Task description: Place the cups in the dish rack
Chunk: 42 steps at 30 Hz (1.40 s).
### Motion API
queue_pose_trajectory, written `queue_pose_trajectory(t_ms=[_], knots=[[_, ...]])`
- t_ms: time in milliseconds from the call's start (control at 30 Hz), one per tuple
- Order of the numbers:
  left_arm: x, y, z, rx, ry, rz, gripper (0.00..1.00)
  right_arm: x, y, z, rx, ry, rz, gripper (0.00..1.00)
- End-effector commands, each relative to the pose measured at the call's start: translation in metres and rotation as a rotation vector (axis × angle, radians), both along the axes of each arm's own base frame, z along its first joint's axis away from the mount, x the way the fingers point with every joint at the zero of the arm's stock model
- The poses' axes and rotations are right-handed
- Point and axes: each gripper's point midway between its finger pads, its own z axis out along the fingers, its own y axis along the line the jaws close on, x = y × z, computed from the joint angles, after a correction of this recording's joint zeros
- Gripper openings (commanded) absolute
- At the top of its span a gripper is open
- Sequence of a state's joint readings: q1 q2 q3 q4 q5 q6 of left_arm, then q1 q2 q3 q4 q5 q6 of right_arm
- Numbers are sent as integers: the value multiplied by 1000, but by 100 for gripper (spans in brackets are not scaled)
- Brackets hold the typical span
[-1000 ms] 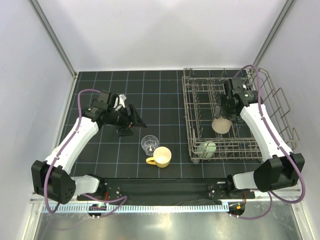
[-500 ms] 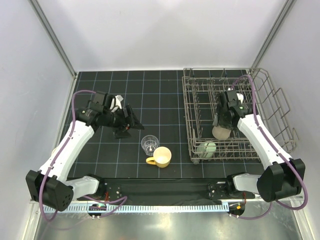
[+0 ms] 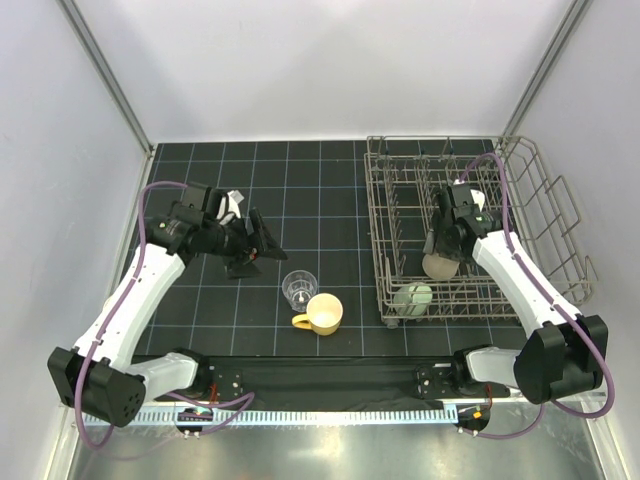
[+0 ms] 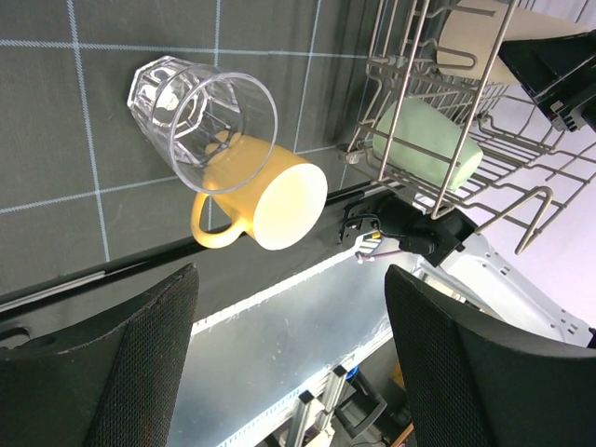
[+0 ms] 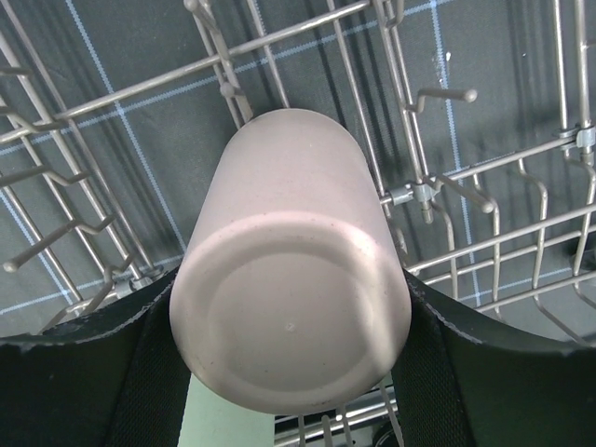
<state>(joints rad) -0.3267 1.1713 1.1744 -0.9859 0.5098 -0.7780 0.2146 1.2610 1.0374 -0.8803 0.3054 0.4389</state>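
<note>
Right wrist view: the right pincer (image 5: pixel 298 372) is clamped on the tan tumbler (image 5: pixel 289 298) inside the dish rack (image 3: pixel 420 139) — the pale green cup (image 3: pixel 413 297) lies there too. The left pincer (image 4: pixel 291 275) gapes empty outside the rack, near the clear glass (image 4: pixel 200 116) and yellow mug (image 4: pixel 270 191).

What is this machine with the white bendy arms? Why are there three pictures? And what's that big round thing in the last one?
Those are two robot arms bolted to the near edge of a table. Each arm ends in a gripper, a pincer with two fingers. One picture looks down from above and sees everything. The other two come from little cameras on the arms' wrists, so they show up close what each gripper is facing.

On the black mat a clear glass and a yellow mug stand side by side. The grey wire dish rack already has a pale green cup lying in it.

The big round thing is the bottom of a tan tumbler. The right gripper holds it inside the rack. The left gripper is open and empty, pointing towards the glass and mug.
</note>
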Motion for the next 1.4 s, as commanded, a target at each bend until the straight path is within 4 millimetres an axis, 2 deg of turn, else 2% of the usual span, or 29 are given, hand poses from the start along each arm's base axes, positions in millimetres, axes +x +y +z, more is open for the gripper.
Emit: queue_pose_trajectory(t_ms=[0, 100, 133, 200, 267, 333, 467, 500, 533, 567, 633, 767, 867, 900, 933, 1000, 1100, 1133, 1167, 1233, 1267, 1367], knots=[[-3, -1, 15, -34, -21, -7, 79, -4, 3, 9, 14, -19, -8, 69], [-2, -3, 14, -41, -6, -2, 79, -5, 5, 17, 21, -25, 0, 79], [-2, -4, 14, -44, -4, 1, 79, -5, 5, 21, 20, -29, 4, 84], [1, -6, 12, -54, 11, 3, 79, -4, 6, 35, 23, -51, 11, 89], [2, -9, 10, -58, 29, -3, 78, -2, 4, 53, 13, -78, 16, 100], [2, -9, 3, -45, 64, -7, 78, -4, 0, 66, -10, -83, 23, 100], [-1, -9, -9, 37, 95, -31, 75, -4, -4, 104, -27, -140, 45, 100], [2, 0, -18, 107, 99, -1, 71, -5, -5, 109, -33, -140, 48, 100], [-5, 9, -25, 171, 144, 18, 69, -10, -6, 113, -39, -125, 59, 99], [-5, 20, -28, 232, 148, 56, 69, -9, -4, 125, -27, -150, 71, 100], [2, 45, -27, 344, 90, 169, 69, -12, -2, 138, -20, -157, 92, 100], [11, 83, -25, 439, 30, 327, 70, -18, 3, 146, 6, -126, 104, 100], [23, 125, -24, 565, 18, 442, 68, -24, 10, 151, 40, -122, 104, 100], [21, 137, -27, 617, 43, 442, 68, -26, 17, 152, 75, -118, 131, 100], [26, 151, -22, 645, 34, 480, 68, -26, 22, 156, 99, -140, 156, 100], [29, 187, -19, 738, 35, 561, 68, -28, 39, 163, 176, -174, 243, 100], [27, 219, -23, 752, 64, 632, 67, -36, 68, 171, 294, -178, 400, 100], [29, 227, -25, 745, 61, 664, 66, -41, 85, 175, 374, -170, 470, 100], [25, 240, -32, 749, 95, 704, 65, -41, 90, 177, 404, -164, 482, 100], [26, 250, -39, 769, 120, 710, 64, -43, 104, 183, 477, -168, 519, 100], [23, 263, -43, 787, 147, 747, 64, -48, 113, 185, 528, -160, 549, 100], [23, 281, -52, 792, 174, 769, 63, -50, 116, 190, 535, -179, 589, 100]])
